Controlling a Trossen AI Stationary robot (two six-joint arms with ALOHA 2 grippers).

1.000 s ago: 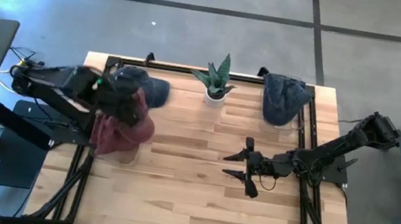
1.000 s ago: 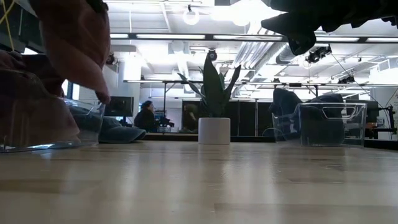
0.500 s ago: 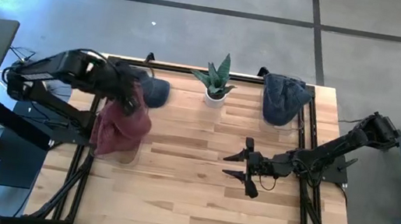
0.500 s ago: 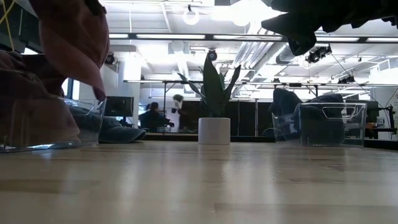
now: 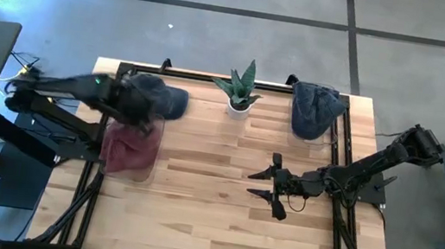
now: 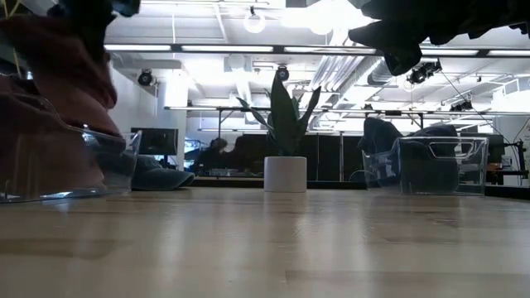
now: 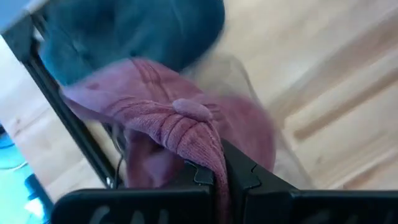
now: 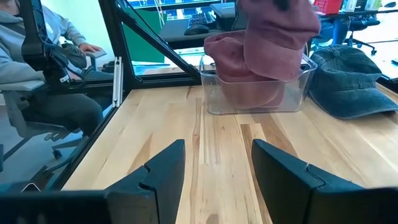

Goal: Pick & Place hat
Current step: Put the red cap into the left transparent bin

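In the high view, the left pincer (image 5: 139,106) is seen at the left rear of the wooden desk (image 5: 218,220), above a clear bin (image 5: 129,153), closed on a maroon hat (image 5: 128,146) whose cloth hangs down into the bin. A dark blue cap (image 5: 167,99) lies flat on the desk just behind the bin. A potted plant (image 5: 241,88) stands at the rear middle, and a second clear bin (image 5: 316,111) holding blue caps sits at the right rear corner. The right pincer (image 5: 271,185) is held above the desk right of centre, its fingers spread with nothing between them.

In the low view, the maroon hat (image 6: 62,74) is shown draped over the near bin's wall (image 6: 108,161) (the cloth is blurred), with the plant's white pot (image 6: 285,174) in the middle and the far bin (image 6: 439,165) at the right.

In the left wrist view, a fold of the hat (image 7: 186,127) is pinched between the closed fingers (image 7: 249,177).

In the right wrist view, the open fingers (image 8: 283,171) are seen, with the hat (image 8: 273,37) hanging over the bin (image 8: 255,102) farther off, the blue cap (image 8: 348,81) beside it, and a seated person (image 8: 43,74) beyond the desk edge.
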